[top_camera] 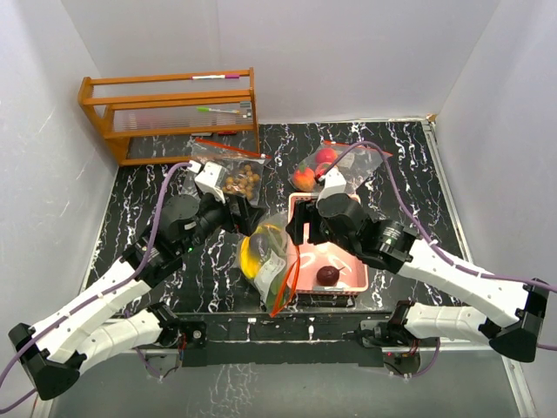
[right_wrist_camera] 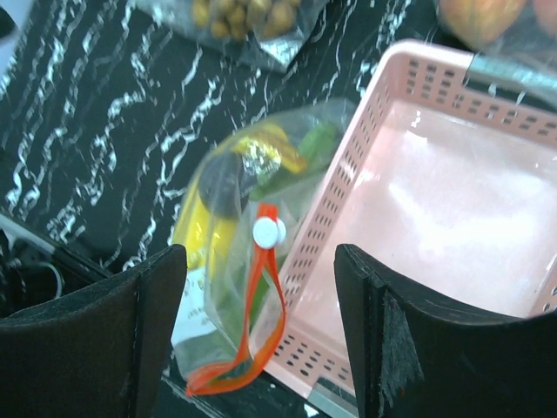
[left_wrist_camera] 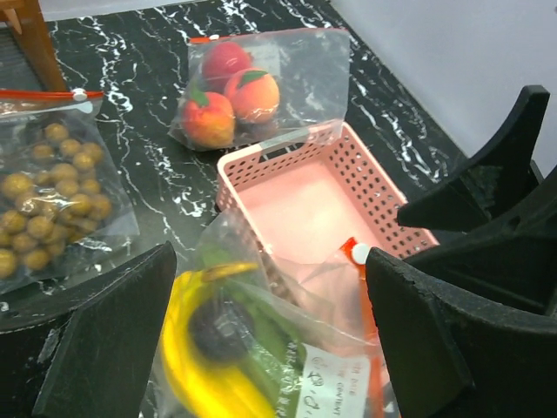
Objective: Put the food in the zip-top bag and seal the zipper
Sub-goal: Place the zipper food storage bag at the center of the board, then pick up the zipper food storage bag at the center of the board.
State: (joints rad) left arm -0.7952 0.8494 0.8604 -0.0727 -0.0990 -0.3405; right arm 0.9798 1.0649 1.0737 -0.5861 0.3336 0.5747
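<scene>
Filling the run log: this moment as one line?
left gripper open, empty | right gripper open, empty | banana bag beside basket, mouth looks open | purple fruit in basket

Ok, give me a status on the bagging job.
Done: the longans are bagged, and so are the round orange-red fruits. In hand: bananas and cucumber are in the third bag, but its orange zipper gapes open. The left gripper and right gripper hang open near it, holding nothing. Left: the dark purple fruit in the pink basket, then sealing.
</scene>
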